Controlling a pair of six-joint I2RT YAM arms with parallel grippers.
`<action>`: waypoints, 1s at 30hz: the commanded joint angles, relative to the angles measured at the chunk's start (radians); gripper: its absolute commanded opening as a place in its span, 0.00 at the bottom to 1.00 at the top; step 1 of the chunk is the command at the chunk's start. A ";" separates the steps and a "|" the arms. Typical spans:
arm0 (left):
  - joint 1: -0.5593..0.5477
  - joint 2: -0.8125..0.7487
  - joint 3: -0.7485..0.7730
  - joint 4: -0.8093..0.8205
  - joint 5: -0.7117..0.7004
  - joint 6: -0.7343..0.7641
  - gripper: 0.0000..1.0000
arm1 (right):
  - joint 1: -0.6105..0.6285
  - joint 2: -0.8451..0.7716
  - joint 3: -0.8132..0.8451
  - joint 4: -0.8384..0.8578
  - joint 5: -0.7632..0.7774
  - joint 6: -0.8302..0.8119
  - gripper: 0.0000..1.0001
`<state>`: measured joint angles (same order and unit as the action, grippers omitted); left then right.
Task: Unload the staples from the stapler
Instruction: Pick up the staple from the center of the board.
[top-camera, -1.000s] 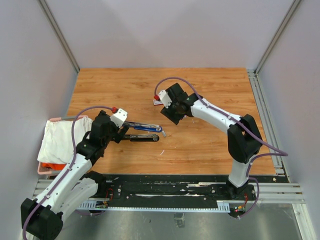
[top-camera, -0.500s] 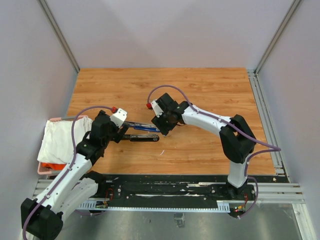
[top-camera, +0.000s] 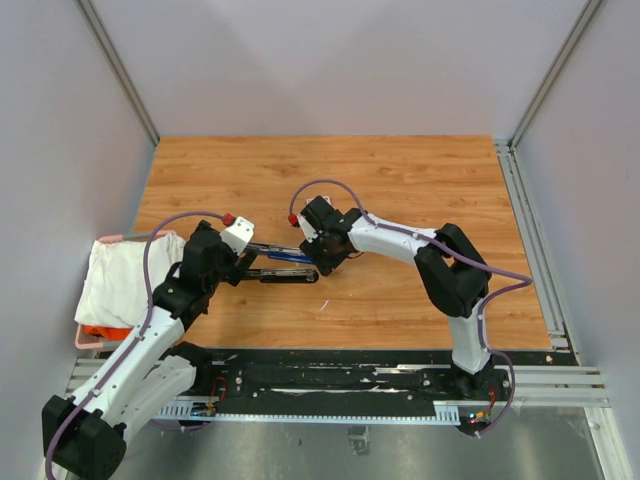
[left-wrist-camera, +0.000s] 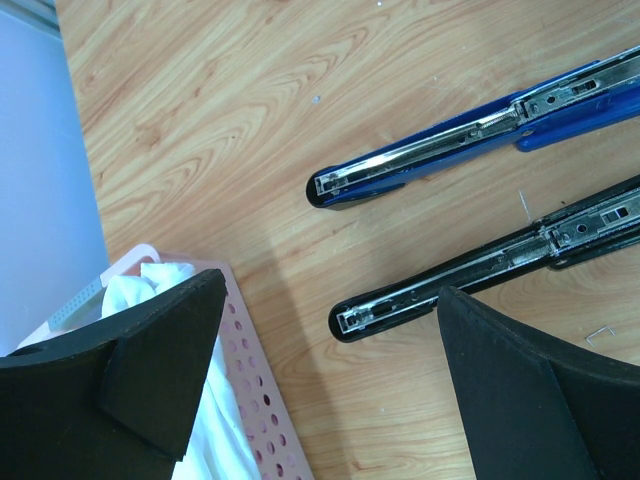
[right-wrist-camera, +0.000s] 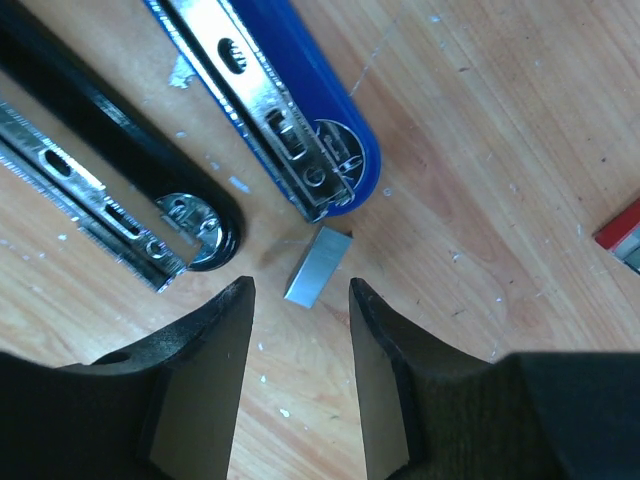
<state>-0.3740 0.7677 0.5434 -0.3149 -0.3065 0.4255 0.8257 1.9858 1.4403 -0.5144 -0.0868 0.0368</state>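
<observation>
Two staplers lie opened out flat, side by side, on the wooden table (top-camera: 420, 180): a blue stapler (top-camera: 288, 256) farther from the arm bases and a black stapler (top-camera: 285, 274) nearer them, both with their metal rails facing up. The staples (right-wrist-camera: 316, 264) show as one short silvery strip lying on the wood just off the rounded tip of the blue stapler, so close I can't tell if it touches, with the black stapler's tip just to the side. The right gripper (right-wrist-camera: 300, 292) sits low over that spot with its jaws parted, one of the fingers (right-wrist-camera: 205, 370) on each side of the strip and neither one touching it as far as I can see. The left gripper (left-wrist-camera: 332, 290) is at the other end of the staplers, jaws spread wide and gripping nothing, with the end of the black stapler lying on the wood well below and beyond them. A pink basket (left-wrist-camera: 252, 395) with a white cloth (top-camera: 120, 275) in it sits at the table's left edge, and a corner of a small red-and-white box (right-wrist-camera: 626, 236) peeks in at the side of the right wrist view.
</observation>
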 joint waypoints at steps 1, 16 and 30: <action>0.007 -0.003 -0.008 0.041 -0.014 0.009 0.98 | 0.010 0.032 0.042 -0.009 0.044 0.016 0.44; 0.007 -0.007 -0.008 0.041 -0.011 0.009 0.98 | 0.002 0.082 0.052 -0.014 0.066 0.011 0.39; 0.008 -0.012 -0.010 0.040 -0.008 0.009 0.98 | -0.009 0.086 0.046 -0.019 0.066 -0.001 0.17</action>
<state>-0.3740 0.7673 0.5434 -0.3145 -0.3061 0.4255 0.8242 2.0480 1.4803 -0.5137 -0.0486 0.0483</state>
